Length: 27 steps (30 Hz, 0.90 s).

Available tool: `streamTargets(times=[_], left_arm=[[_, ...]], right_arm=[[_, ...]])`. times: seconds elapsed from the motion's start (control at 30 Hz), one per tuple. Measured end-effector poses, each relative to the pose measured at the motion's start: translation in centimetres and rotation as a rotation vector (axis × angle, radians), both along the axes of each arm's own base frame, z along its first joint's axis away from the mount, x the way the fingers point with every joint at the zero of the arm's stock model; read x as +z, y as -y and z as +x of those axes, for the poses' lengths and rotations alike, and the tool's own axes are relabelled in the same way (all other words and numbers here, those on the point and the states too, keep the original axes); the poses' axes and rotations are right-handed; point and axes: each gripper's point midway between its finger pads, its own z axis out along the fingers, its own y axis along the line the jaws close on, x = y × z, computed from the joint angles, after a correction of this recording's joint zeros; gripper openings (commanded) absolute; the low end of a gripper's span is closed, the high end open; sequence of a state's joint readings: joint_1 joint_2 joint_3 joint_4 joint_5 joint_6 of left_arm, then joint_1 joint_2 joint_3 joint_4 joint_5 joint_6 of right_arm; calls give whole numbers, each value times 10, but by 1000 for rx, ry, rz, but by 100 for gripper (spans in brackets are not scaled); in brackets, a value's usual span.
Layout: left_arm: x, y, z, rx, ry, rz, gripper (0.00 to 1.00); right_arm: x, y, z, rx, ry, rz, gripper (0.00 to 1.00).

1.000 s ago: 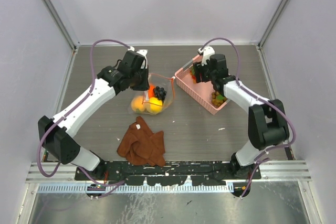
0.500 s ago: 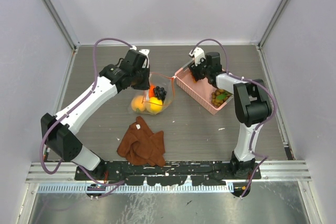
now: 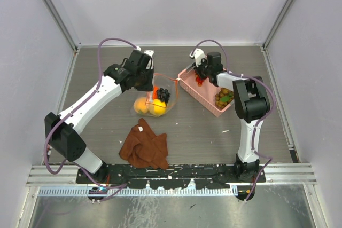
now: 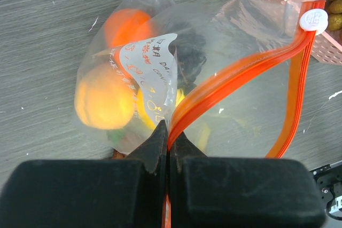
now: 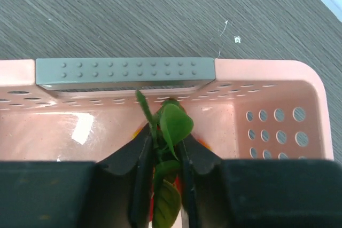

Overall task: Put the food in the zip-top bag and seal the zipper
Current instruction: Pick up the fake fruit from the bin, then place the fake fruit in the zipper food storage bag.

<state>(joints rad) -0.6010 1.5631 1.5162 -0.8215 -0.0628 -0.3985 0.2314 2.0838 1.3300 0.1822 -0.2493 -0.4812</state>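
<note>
The clear zip-top bag (image 3: 155, 100) lies mid-table and holds two yellow-orange round fruits (image 4: 102, 100) and dark purple grapes (image 3: 162, 95). My left gripper (image 4: 170, 134) is shut on the bag's orange-red zipper strip (image 4: 235, 73) and holds the mouth up; a white slider (image 4: 314, 20) sits at the strip's far end. My right gripper (image 5: 163, 142) is inside the pink basket (image 3: 206, 93), shut on the green leaf (image 5: 173, 124) of a bunch of small red fruits, which is mostly hidden under the fingers. Brownish-green grapes (image 3: 223, 97) lie in the basket's near end.
A rust-brown cloth (image 3: 144, 145) lies crumpled near the front, below the bag. The basket's grey rim bar (image 5: 125, 70) is just beyond my right fingers. Walls close the table at the back and sides.
My right arm has swung left and folded in, bringing its gripper to the basket's far left end. My left gripper and the bag have hardly moved.
</note>
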Motion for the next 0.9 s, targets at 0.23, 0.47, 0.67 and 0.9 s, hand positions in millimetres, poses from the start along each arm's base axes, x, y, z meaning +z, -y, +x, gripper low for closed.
streamTargets(times=[0.23, 0.47, 0.67, 0.9], left_arm=[[0, 1, -1, -3, -3, -3, 0], [1, 3, -2, -11, -8, -13, 0], [2, 4, -2, -15, -9, -22, 0], [3, 7, -4, -23, -15, -34, 0]], right_arm=[[0, 4, -18, -3, -31, -6, 7], [51, 9, -58, -42, 2, 54, 2], [129, -7, -81, -47, 125, 132, 1], [199, -37, -132, 3, 220, 273, 1]])
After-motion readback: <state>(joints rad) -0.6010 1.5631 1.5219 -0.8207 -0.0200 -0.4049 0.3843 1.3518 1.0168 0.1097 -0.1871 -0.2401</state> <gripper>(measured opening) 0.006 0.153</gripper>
